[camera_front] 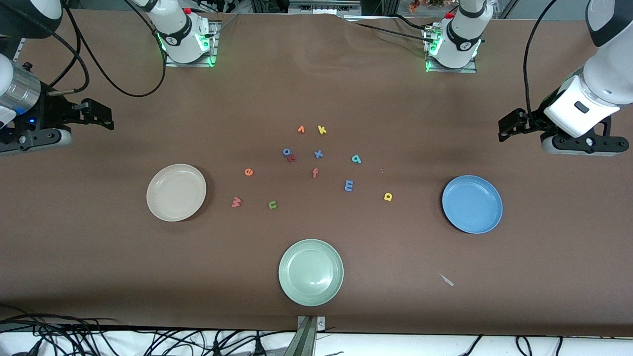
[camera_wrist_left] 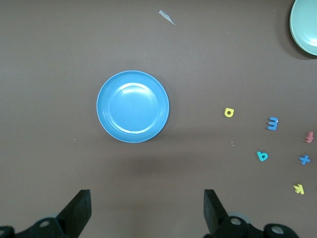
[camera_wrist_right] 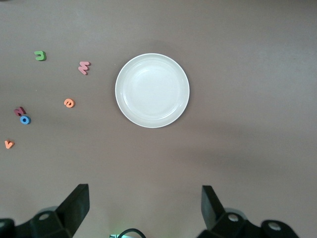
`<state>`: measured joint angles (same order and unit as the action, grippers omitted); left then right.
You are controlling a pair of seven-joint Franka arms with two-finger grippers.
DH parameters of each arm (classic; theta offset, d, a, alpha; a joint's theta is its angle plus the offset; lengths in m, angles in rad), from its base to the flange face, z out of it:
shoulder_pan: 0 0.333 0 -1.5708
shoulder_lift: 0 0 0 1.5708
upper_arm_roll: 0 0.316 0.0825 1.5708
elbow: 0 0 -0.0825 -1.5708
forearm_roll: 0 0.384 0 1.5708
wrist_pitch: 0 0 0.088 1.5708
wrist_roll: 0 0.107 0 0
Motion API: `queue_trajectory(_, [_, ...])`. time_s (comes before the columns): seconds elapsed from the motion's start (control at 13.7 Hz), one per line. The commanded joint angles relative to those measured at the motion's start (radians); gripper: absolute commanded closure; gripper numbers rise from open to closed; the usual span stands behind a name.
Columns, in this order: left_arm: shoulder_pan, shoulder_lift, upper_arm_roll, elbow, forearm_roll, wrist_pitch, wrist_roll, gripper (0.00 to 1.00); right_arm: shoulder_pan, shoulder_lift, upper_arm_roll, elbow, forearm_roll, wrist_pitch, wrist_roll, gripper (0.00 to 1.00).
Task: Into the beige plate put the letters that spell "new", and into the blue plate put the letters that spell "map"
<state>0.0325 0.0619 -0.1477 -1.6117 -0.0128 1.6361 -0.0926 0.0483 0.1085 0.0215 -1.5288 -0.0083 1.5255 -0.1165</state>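
You're in a robotics lab: two arm bases (camera_front: pixel 187 37) bolted on metal plates with green status lights, a brown cloth-covered table (camera_front: pixel 99 277), loose black cables (camera_front: pixel 99 341) along its edge.

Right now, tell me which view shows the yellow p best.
The left wrist view: the yellow p lies clear beside the blue plate. The front view shows it smaller. The right wrist view misses it.

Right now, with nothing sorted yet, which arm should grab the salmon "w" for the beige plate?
Probably the right arm. The right gripper hangs open toward its own end of the table, where the beige plate lies with the salmon "w" beside it. The left gripper, also open, hangs nearer the blue plate.
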Motion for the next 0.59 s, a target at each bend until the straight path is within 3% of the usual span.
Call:
queue_trajectory(0.0, [0.007, 0.009, -0.006, 0.024, -0.021, -0.009, 0.013, 0.0, -0.002, -0.001, 0.006, 0.006, -0.007, -0.001, 0.009, 0.0])
queue_trajectory(0.51, [0.007, 0.009, -0.006, 0.024, -0.021, -0.01, 0.013, 0.0, -0.001, 0.0, 0.006, 0.006, -0.012, 0.001, 0.014, 0.0])
